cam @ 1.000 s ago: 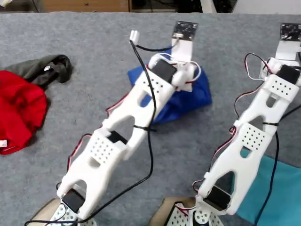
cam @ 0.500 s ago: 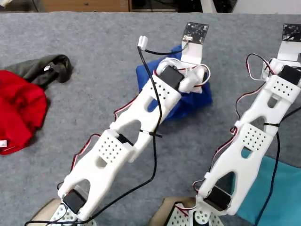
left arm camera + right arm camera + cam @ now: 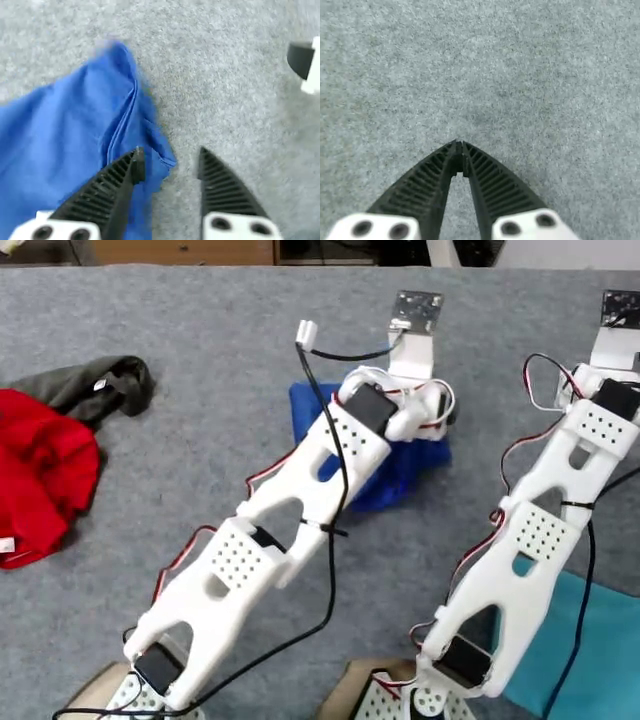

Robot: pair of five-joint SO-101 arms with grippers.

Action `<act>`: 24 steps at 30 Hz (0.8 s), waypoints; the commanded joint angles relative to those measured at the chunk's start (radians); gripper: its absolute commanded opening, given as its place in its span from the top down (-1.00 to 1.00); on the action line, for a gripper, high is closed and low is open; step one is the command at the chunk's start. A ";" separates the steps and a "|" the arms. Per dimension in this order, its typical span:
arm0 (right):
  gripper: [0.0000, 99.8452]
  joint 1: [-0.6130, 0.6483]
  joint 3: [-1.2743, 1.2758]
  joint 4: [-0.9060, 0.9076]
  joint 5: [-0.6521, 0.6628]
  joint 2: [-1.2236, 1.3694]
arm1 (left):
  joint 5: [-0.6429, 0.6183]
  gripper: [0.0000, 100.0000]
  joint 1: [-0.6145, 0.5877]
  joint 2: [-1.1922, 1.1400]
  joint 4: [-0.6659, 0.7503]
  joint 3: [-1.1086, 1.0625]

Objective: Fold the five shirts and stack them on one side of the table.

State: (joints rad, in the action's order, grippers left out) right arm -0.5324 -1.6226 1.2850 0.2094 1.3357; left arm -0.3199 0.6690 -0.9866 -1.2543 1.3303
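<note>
blue shirt [image 3: 410, 465] sits mid-table, bunched, not folded. over the last second my left arm swung right and a bit farther out across it; the shirt itself barely shifted. left fingers [image 3: 117, 182] now hang at its crumpled edge [image 3: 60, 150], moderately spread, one over cloth and one over bare table, gripping nothing. reads to me as lining up for an edge grab, so the fold isn't started. right fingers [image 3: 440, 180] closed tight, empty, parked over bare table; that arm hasn't moved. red shirt [image 3: 45, 475] and grey shirt [image 3: 95, 385] are heaped at the left edge, touching. teal shirt [image 3: 600, 640] lies flat near right. no stack yet. table [image 3: 200, 330] is grey felt-like cover, should grip cloth. wood panel [image 3: 180, 252] past the far edge.
</note>
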 commanded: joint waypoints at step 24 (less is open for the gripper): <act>0.99 -0.016 -0.044 -0.020 -0.009 -0.007 | -0.049 0.71 -0.152 -0.171 0.015 0.031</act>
State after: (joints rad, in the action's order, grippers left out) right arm -0.5324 -1.6226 1.2850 0.2094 1.3357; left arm -0.3613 0.5002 -1.1615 -1.2528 1.2996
